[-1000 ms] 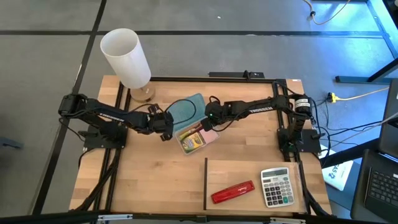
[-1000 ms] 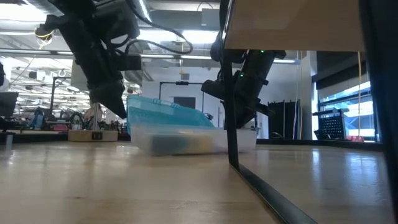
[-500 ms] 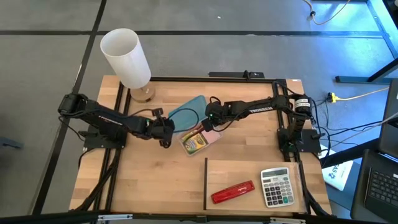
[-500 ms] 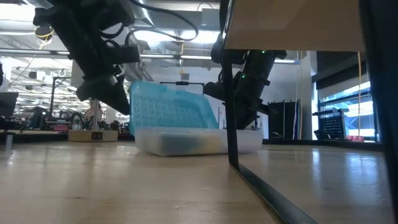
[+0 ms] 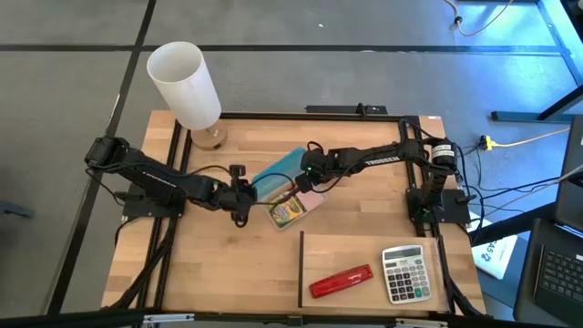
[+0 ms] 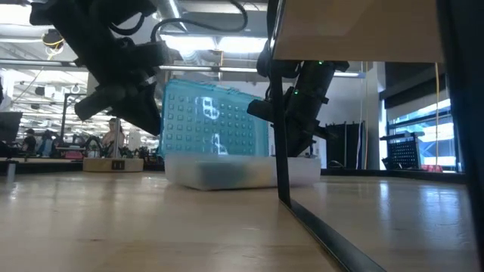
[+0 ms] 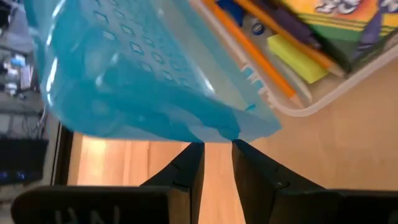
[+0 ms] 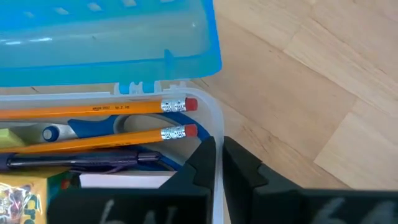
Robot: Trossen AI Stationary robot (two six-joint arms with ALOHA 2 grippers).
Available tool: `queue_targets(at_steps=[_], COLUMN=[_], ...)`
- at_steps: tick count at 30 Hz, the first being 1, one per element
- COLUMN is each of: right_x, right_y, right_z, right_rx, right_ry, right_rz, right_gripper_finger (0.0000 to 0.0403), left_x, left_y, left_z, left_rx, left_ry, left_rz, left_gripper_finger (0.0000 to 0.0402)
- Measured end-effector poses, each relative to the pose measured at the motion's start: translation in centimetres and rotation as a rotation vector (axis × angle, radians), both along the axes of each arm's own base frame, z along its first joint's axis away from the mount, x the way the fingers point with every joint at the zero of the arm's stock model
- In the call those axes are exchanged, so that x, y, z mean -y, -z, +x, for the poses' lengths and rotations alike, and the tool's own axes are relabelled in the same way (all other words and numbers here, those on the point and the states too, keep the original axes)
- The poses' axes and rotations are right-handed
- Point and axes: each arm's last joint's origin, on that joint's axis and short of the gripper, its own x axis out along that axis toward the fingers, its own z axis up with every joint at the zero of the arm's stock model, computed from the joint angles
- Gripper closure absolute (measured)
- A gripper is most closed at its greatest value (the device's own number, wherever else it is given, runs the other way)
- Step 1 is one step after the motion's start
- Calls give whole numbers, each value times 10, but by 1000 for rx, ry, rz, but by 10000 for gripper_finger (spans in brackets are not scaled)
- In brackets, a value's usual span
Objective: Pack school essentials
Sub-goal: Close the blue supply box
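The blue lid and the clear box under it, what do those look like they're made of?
The blue lid looks like translucent moulded plastic: light passes through it and a raised grid pattern shows. The clear box looks like frosted, semi-clear plastic; its thin pale rim shows the wood behind. Both appear glossy and rigid.

Pencils (image 8: 93, 109), scissors (image 8: 93, 126) and crayon box (image 5: 287, 211) are all sitting in the case (image 5: 305, 202) mid-worktop (image 5: 228, 273). Its lid (image 5: 273, 173) is standing up along the far side. Stapler (image 5: 341, 281) and calculator (image 5: 403, 272) are lying side by side at the near right corner.

The right gripper hides part of the box's contents; the crayon box (image 8: 18, 190) is cut off.
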Motion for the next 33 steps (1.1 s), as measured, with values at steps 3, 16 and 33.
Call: queue_targets(at_steps=[3, 16, 33], right_x=[0, 2, 1], right_y=[0, 0, 0], right_z=[0, -1, -1], right_rx=[1, -20, -44], right_ry=[0, 7, -227], right_rz=[0, -32, -50], right_gripper_finger=[383, 383, 383], left_x=[3, 8, 9], left_y=[0, -5, -4], left_z=[1, 10, 11], left_rx=[-8, 10, -23], left_ry=[47, 240, 354], left_rz=[-2, -10, -80], left_gripper_finger=[324, 324, 325])
